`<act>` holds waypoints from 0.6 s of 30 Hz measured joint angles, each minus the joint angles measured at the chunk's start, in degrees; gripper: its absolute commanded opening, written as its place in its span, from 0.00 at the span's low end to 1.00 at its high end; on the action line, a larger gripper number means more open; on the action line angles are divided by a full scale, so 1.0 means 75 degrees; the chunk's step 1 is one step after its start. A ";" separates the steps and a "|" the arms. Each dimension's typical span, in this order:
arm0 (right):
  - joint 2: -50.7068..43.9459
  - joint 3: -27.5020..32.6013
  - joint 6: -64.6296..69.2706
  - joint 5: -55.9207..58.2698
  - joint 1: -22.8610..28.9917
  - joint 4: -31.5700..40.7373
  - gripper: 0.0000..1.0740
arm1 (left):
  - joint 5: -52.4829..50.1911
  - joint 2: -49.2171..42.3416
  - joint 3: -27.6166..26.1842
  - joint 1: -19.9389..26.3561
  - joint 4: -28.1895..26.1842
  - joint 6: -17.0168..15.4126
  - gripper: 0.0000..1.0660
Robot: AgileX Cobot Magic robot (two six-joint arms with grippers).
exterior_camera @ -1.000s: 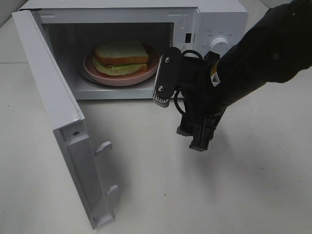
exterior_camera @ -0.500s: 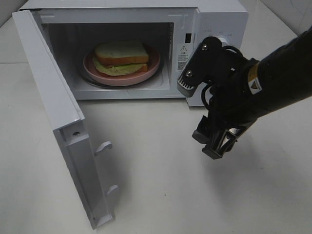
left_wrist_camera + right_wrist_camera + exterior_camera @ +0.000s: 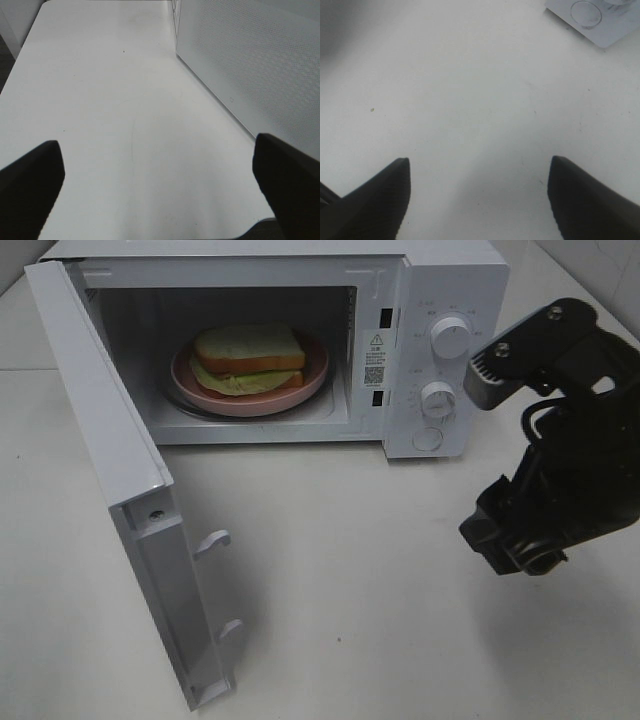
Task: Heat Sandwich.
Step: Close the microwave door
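Observation:
The sandwich [image 3: 248, 357], white bread with green filling, lies on a round pink plate [image 3: 310, 375] inside the white microwave [image 3: 440, 270], whose door [image 3: 110, 460] hangs wide open to the left. My right gripper [image 3: 515, 545] hovers over the table to the right of the microwave's front, well clear of the oven mouth. In its wrist view the right gripper [image 3: 479, 167] is open with only bare tabletop between the fingers. The left gripper [image 3: 157, 150] is open too, empty, beside the microwave's side wall [image 3: 250, 65]. It does not show in the high view.
Two knobs [image 3: 450, 337] and a round button sit on the microwave's control panel, whose lower corner [image 3: 590, 20] shows in the right wrist view. The open door's two latch hooks jut toward the table's middle. White tabletop [image 3: 350, 590] spreads in front.
My right arm has drawn back from in front of the oven mouth to the right, uncovering the control panel. The sandwich, plate and door stayed put.

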 measured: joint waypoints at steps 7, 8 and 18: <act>-0.0879 0.0038 0.0145 0.0779 0.0000 0.0153 0.69 | 0.0000 0.0000 0.0000 0.0000 0.0000 0.0000 0.92; -0.1001 0.0038 0.0145 0.0901 0.0000 0.0229 0.69 | 0.0000 0.0000 0.0000 0.0000 0.0000 0.0000 0.92; -0.2445 0.0038 0.0145 0.2246 0.0000 0.0519 0.69 | 0.0000 0.0000 0.0000 0.0000 0.0000 0.0000 0.92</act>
